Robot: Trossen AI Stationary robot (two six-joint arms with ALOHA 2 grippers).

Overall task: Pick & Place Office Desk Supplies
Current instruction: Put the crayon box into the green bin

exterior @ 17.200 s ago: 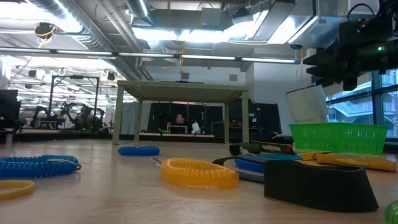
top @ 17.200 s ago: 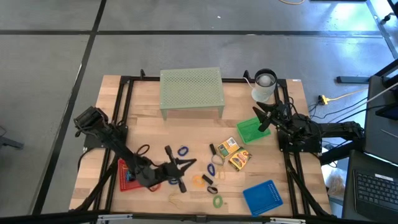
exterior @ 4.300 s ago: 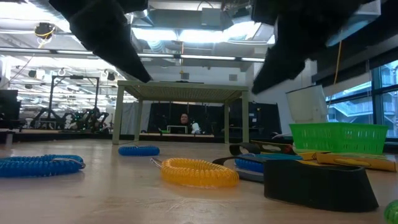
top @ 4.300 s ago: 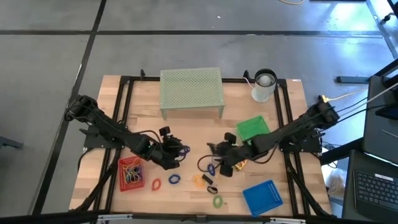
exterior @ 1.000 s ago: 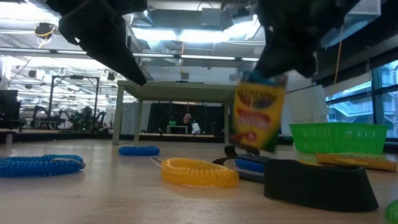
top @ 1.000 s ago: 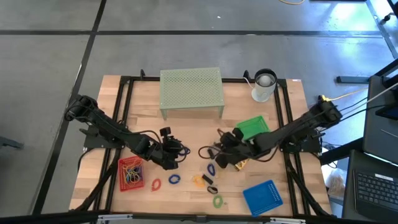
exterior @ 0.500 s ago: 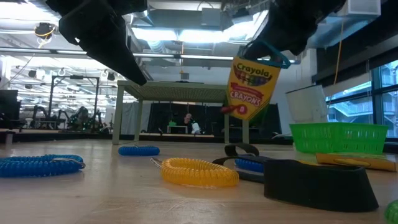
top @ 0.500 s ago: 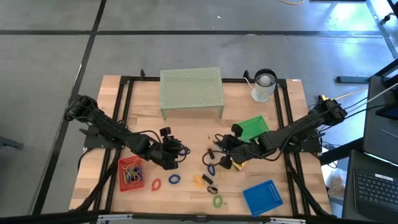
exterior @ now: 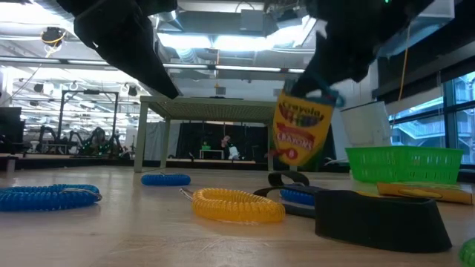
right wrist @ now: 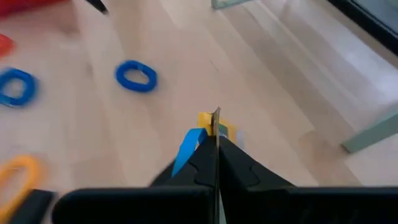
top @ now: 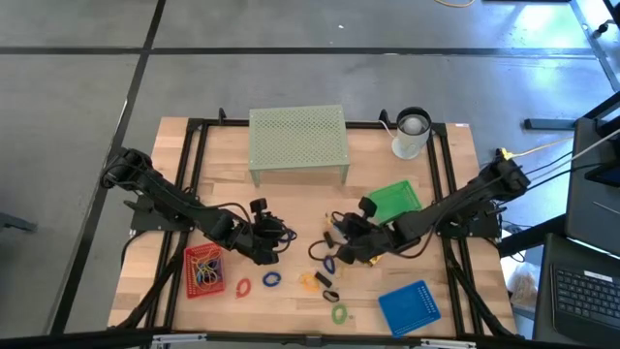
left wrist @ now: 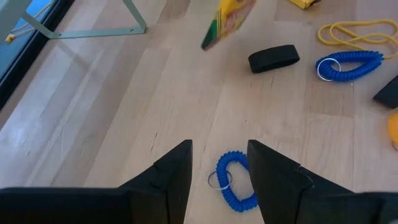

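Crayon box (exterior: 300,132) now hangs slightly lower than a half-second ago.
Right claw (top: 341,244) clenched on its top; left claw (top: 274,236) released, blue ring (left wrist: 236,190) just below its fingers.

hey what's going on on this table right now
The right gripper is shut on a yellow crayon box and holds it in the air above the wooden table, mid-table near the green tray. The left gripper hangs open over a blue coil ring. More rings and clips lie loose, and the red tray already holds some rings.
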